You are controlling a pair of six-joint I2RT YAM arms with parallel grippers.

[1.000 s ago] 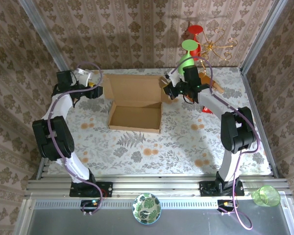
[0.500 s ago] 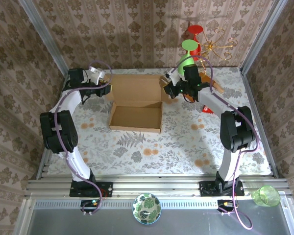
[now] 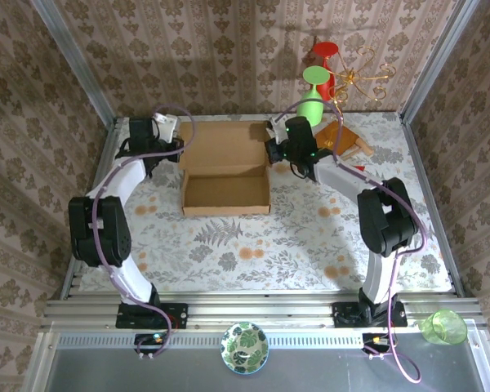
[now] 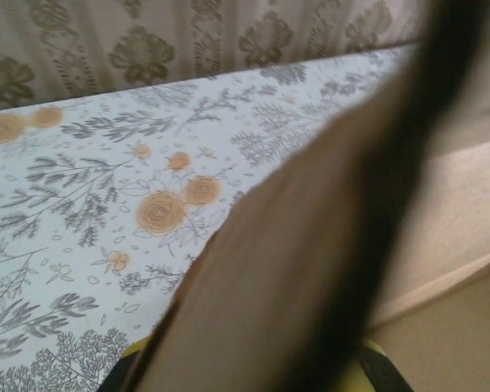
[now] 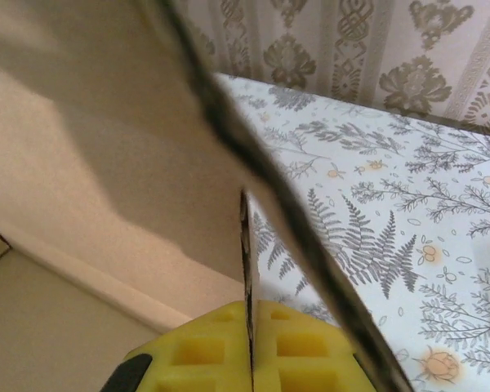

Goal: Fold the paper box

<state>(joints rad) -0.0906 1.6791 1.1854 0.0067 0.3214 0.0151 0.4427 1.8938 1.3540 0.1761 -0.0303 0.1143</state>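
The paper box [image 3: 225, 170] lies at the table's back centre, its shallow tray toward me and its lid open behind. My left gripper [image 3: 171, 151] is at the lid's left flap. In the left wrist view that blurred brown flap [image 4: 294, 245] covers the jaws, with only yellow pad corners [image 4: 374, 361] showing. My right gripper [image 3: 274, 152] is at the lid's right flap. In the right wrist view my gripper [image 5: 249, 306] has its yellow pads [image 5: 306, 347] shut on the flap's thin edge, with the box's inside [image 5: 90, 139] to the left.
A green goblet [image 3: 312, 98], a red stand [image 3: 327, 55], a gold wire ornament [image 3: 364, 75] and a wooden board [image 3: 347, 139] crowd the back right corner. Patterned walls close in on three sides. A leaf plate [image 3: 245, 347] and a green cup [image 3: 443, 327] sit on the near rail.
My left arm swung right, up to the lid's left flap. My right gripper moved left with the right flap, and the lid now looks narrower.
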